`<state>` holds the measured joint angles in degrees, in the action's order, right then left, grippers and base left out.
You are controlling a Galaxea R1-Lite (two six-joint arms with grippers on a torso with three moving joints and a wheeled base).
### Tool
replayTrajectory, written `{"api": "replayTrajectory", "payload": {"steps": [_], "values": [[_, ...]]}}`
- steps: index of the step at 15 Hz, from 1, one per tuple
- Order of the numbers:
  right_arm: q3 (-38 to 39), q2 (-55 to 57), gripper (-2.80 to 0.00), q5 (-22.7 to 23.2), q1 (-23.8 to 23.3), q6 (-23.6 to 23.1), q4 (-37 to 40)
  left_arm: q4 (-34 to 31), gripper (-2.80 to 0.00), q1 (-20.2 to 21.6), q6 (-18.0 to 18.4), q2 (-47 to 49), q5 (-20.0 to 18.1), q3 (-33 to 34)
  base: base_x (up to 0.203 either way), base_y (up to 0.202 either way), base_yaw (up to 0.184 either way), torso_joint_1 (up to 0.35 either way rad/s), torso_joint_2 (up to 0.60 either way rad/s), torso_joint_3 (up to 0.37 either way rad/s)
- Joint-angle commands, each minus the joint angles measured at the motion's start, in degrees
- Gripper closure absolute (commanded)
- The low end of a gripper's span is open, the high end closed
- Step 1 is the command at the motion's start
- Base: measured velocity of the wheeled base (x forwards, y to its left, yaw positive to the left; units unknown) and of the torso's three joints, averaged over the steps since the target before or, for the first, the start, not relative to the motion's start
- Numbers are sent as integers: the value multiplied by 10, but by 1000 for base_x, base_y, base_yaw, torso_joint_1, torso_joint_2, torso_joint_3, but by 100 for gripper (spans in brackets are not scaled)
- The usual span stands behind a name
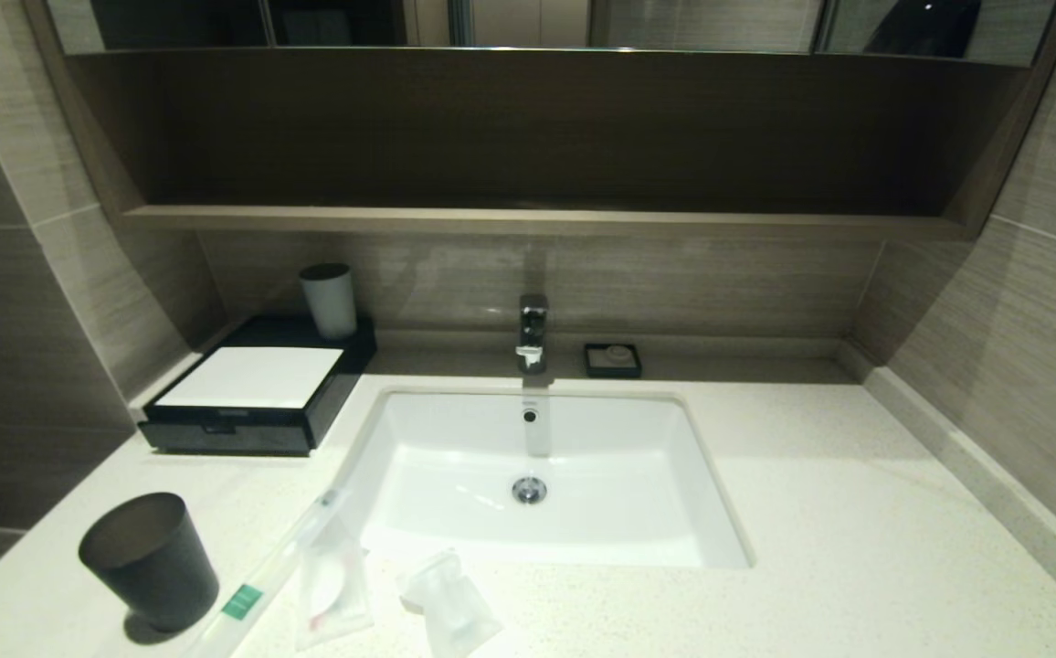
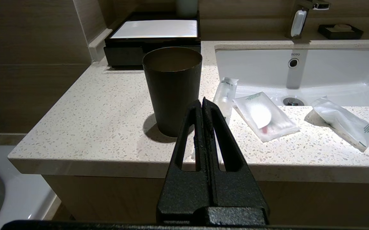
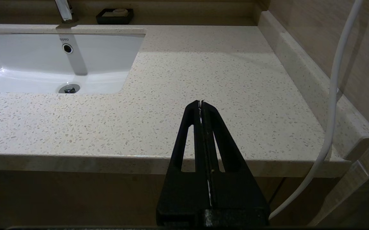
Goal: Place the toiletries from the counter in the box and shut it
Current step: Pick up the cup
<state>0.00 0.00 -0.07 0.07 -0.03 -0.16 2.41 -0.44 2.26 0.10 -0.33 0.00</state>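
Observation:
Three clear toiletry packets lie on the counter in front of the sink: a long toothbrush packet point(image 1: 272, 567) point(image 2: 225, 95), a flat sachet with a white pad point(image 1: 332, 585) point(image 2: 266, 115), and a crumpled packet point(image 1: 450, 608) point(image 2: 344, 123). The black box with a white top point(image 1: 254, 384) point(image 2: 154, 35) stands shut at the back left. My left gripper point(image 2: 202, 100) is shut and empty, held before the counter's front edge near the black cup. My right gripper point(image 3: 201, 102) is shut and empty, before the counter's right part. Neither shows in the head view.
A black cup point(image 1: 152, 559) point(image 2: 172, 89) stands at the front left beside the packets. A white cup point(image 1: 329, 300) stands on the back of the box. The sink point(image 1: 674, 429), faucet point(image 1: 533, 331) and soap dish point(image 1: 612, 359) are at centre. A white cable point(image 3: 333, 95) hangs at the right.

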Motion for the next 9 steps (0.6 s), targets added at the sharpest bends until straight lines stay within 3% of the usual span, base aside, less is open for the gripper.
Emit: {"api": "replayTrajectory", "payload": {"steps": [1,9], "values": [[1,0,0,0,0,-1,0,0,0,0,0,1,0,11,0,0,0,0,0,0],[1,0,0,0,0,-1,0,-1,0,0,-1,1,2,11,0,0,0,0,0,0]]}}
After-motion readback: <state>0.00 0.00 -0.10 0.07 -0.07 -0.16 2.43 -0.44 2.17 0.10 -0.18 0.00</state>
